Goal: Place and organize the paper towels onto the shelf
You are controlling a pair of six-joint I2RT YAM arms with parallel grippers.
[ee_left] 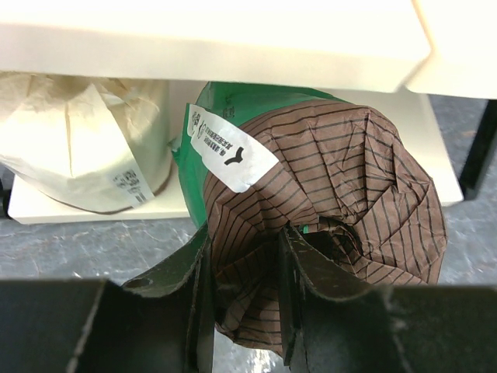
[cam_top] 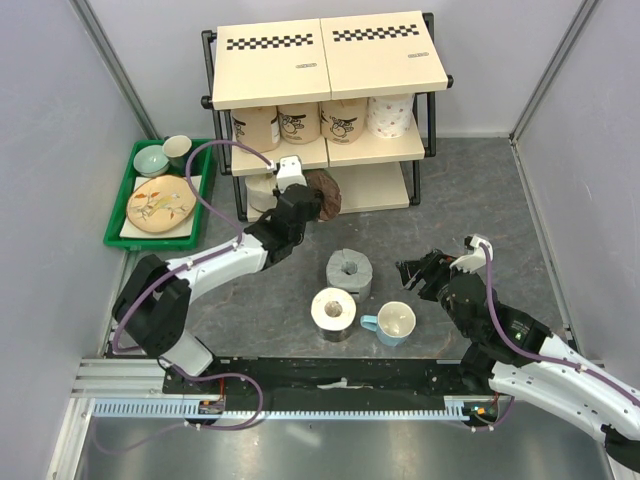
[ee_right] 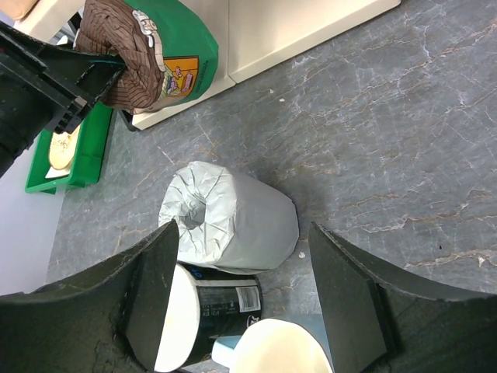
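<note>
Crinkling brown pinstriped wrap — green-sided — covers the roll (ee_left: 349, 179) in left fingers (ee_left: 189, 307).

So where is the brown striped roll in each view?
Top external: brown striped roll at the shelf's bottom board, above centre.
Left wrist: the roll fills the centre, gripped by the left tool; board behind.
Right wrist: roll in top left corner, board beside it.
Shared landmark: the bottom board.

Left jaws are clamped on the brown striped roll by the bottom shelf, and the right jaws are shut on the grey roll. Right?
Not quite. The left gripper does clamp the brown striped roll by the shelf, but the right gripper is open: the right wrist view shows the grey roll standing free on the table, apart from its spread jaws.
</note>
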